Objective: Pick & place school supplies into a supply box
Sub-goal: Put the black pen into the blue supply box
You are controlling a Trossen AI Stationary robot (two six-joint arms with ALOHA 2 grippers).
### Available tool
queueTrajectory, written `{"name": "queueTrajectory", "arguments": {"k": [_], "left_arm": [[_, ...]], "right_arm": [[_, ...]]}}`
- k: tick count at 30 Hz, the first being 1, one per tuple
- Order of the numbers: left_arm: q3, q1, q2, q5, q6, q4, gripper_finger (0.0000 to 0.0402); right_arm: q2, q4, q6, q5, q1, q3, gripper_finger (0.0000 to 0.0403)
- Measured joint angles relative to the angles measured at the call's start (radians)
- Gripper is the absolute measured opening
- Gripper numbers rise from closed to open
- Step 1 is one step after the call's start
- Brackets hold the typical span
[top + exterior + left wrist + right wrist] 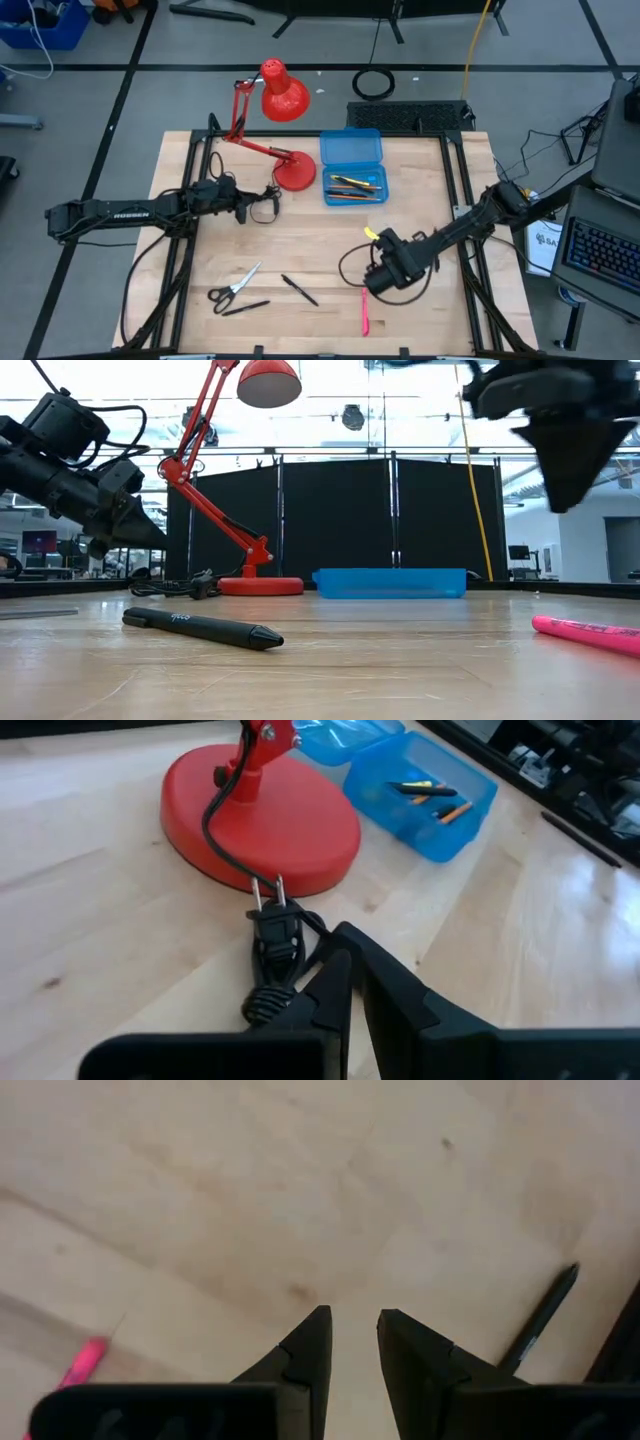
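The left gripper is being held closed and empty beside the red lamp's base. Scissors and two black pens are lying on the table in front. The blue supply box is sitting open, with pens inside. The right gripper is being held slightly open, empty, above the pink pen.

Open blue case holding pens, scissors, black pens, pink pen on table
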Motion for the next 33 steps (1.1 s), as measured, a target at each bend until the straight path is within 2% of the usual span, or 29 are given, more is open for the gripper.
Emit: {"name": "queueTrajectory", "arguments": {"k": [14,20,23,28,33], "left_arm": [[0.0,0.0,0.0,-0.034,0.003,-0.001,0.0031],[0.0,0.0,0.0,-0.035,0.004,-0.038,0.0031],[0.0,0.0,0.0,-0.035,0.003,-0.064,0.0031],[0.0,0.0,0.0,-0.075,-0.005,-0.062,0.0031],[0.0,0.0,0.0,-0.119,-0.015,-0.054,0.0031]], "right_arm": [[-0.004,-0.057,0.246,-0.062,0.138,-0.017,0.0073],[-0.067,0.016,0.333,-0.227,0.168,-0.17,0.0073],[-0.124,0.044,0.415,-0.228,0.19,-0.276,0.0073],[-0.222,0.228,0.586,-0.198,0.261,-0.428,0.0073],[-0.274,0.246,0.702,-0.177,0.301,-0.503,0.0073]]}}
